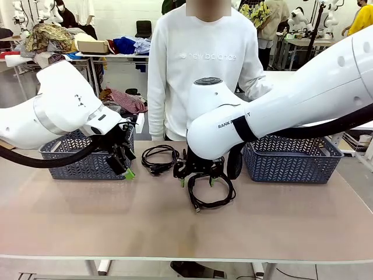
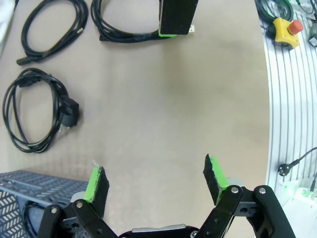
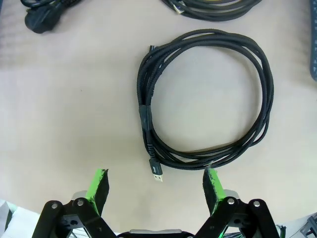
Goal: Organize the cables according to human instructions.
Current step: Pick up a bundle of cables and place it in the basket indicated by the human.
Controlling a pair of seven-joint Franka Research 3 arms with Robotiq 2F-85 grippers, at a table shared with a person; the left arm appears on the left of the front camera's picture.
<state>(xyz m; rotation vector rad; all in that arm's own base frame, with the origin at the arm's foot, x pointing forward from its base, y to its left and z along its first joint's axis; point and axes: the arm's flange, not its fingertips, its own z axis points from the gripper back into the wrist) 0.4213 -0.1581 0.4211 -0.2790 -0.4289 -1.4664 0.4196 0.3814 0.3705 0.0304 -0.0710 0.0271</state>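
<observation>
Firstly, a basket stood on each side of the table, a person behind it. My right gripper hung open and empty over a coiled cable lying flat, its plug pointing at my fingers. My left gripper was open too, other cables beside it, one cut off by the frame.

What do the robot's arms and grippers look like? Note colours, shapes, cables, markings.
The left arm and right arm are white and rounded, each trailing a black cable. The left has a grey band; the right bears dark lettering. The left gripper and right gripper are black linkages with green pads.
</observation>
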